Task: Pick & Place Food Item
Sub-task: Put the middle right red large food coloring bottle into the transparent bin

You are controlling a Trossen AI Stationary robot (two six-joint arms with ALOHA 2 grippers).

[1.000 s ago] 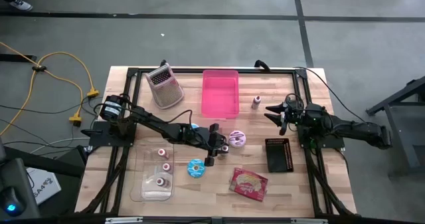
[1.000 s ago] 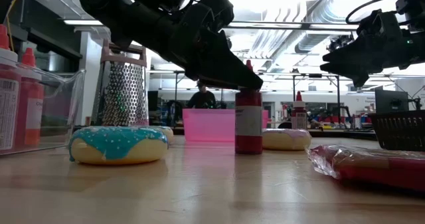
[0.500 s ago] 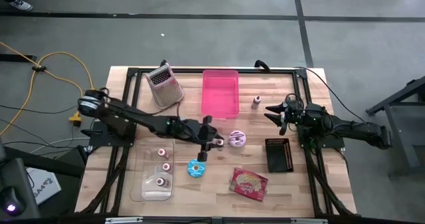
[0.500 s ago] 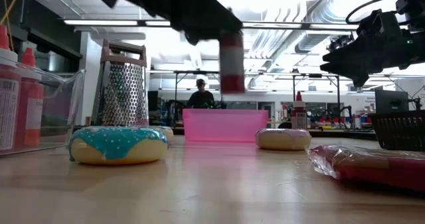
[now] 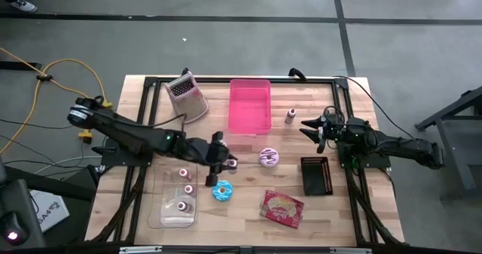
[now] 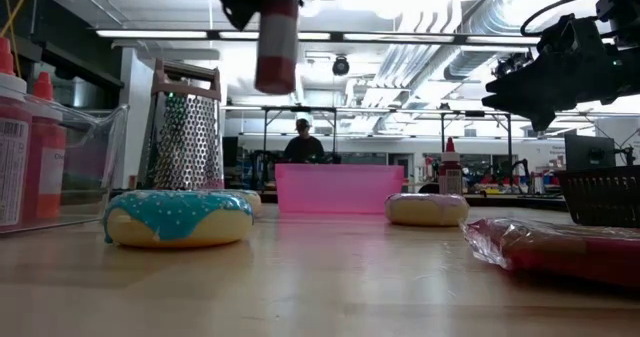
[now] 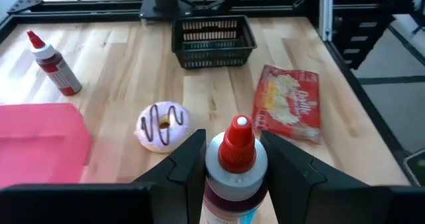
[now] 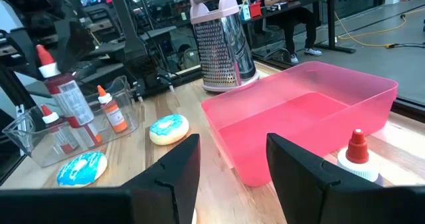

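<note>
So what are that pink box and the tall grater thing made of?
The pink box looks like plastic: slightly see-through, glossy walls with rounded corners. The grater looks like shiny metal, probably steel, going by its reflective perforated faces; its pale pink handle and top rim look like matte plastic.

grey concrete floor (image 5: 226, 50), yellow cable (image 5: 71, 81), wooden table (image 5: 248, 216), ceiling strip lights (image 6: 160, 34), seated person (image 6: 303, 147) behind

Blue sprinkled donut (image 5: 221, 191), pink bin (image 5: 249, 105)
</note>
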